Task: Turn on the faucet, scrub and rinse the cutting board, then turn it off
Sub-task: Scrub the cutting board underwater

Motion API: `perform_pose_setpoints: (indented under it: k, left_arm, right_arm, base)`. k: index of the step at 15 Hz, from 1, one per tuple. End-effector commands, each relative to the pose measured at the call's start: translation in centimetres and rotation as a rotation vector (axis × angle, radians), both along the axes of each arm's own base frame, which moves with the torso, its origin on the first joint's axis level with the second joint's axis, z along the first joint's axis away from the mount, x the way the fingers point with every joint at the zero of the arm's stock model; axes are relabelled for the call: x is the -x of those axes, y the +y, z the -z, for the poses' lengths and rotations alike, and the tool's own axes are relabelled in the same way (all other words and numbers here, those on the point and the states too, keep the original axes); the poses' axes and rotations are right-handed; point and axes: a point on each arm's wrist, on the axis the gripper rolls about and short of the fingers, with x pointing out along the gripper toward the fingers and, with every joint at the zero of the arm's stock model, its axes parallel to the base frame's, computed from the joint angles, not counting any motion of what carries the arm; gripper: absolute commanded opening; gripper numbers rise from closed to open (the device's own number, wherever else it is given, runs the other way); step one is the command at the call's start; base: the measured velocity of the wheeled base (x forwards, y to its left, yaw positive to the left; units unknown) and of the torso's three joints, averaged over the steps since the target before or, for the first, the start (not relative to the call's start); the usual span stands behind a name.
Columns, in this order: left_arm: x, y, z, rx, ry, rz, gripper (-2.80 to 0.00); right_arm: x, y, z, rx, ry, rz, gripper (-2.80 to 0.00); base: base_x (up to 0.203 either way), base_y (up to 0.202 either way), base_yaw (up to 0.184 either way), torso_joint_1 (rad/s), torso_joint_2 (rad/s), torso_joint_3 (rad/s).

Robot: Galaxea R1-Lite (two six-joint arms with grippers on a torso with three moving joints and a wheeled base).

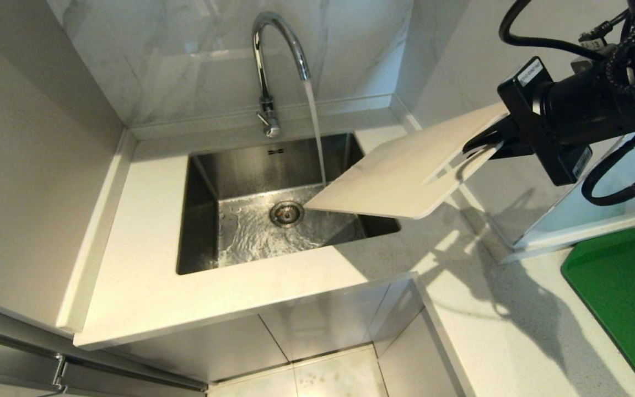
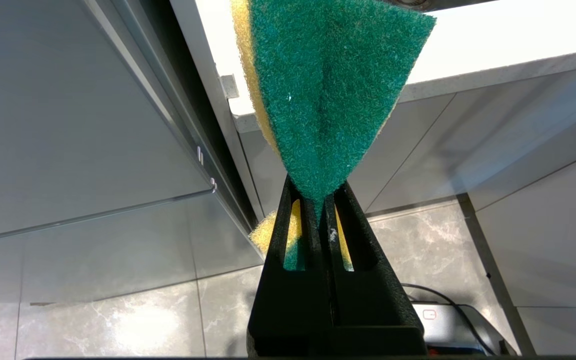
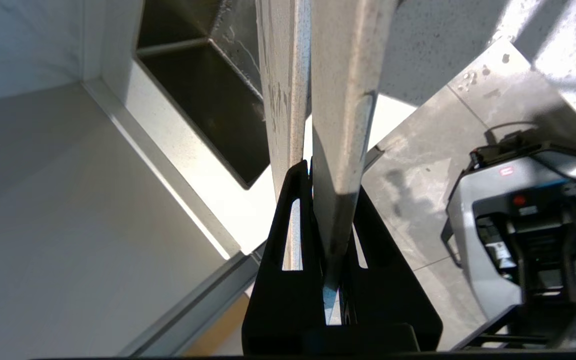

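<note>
Judging by the running water, the faucet step was done and rinsing was in hand. The white stone countertop (image 1: 146, 286) wrapped around a steel sink (image 1: 202, 220), with pale marble-look wall panels behind it and glossy grey floor tiles showing below the counter edge. The cutting board (image 1: 394, 176), cream-white and tilted, hung over the sink's right side, its low corner dipping toward the basin just beside the falling stream and its slotted end raised out past the sink. A green board (image 1: 626, 298) lay on the countertop well to the right of the sink. The chrome gooseneck faucet (image 1: 268, 71) stood behind the sink, water pouring from its spout into the basin near the drain. The right gripper (image 1: 485, 146) was pinching the cutting board at its slot-handle end, fingers pressed against both faces. The left gripper (image 2: 318, 210), above counter height in front of the counter edge, was clamped on a folded green-and-yellow scrubbing sponge (image 2: 328, 90). The next move likely called for raising that sponge to the wetted board while the right arm held it steady under the stream.
</note>
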Motion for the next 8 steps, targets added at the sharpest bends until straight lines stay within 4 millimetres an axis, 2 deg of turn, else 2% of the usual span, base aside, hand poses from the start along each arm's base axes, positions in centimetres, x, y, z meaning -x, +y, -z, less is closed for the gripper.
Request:
perform_pose_setpoints:
  k: [1, 8]
  left_arm:
    - [-0.01, 0.0, 0.01, 0.0, 0.002, -0.001, -2.8]
    - [-0.01, 0.0, 0.01, 0.0, 0.002, 0.0, -2.8]
  right_arm:
    - [0.32, -0.08, -0.14, 0.031, -0.017, -0.02, -2.8]
    - [0.71, 0.05, 0.24, 0.161, -0.054, -0.22, -2.8]
  base:
    - [0.0, 0.0, 0.0, 0.0, 0.0, 0.0]
    - [0.0, 0.0, 0.0, 0.0, 0.0, 0.0]
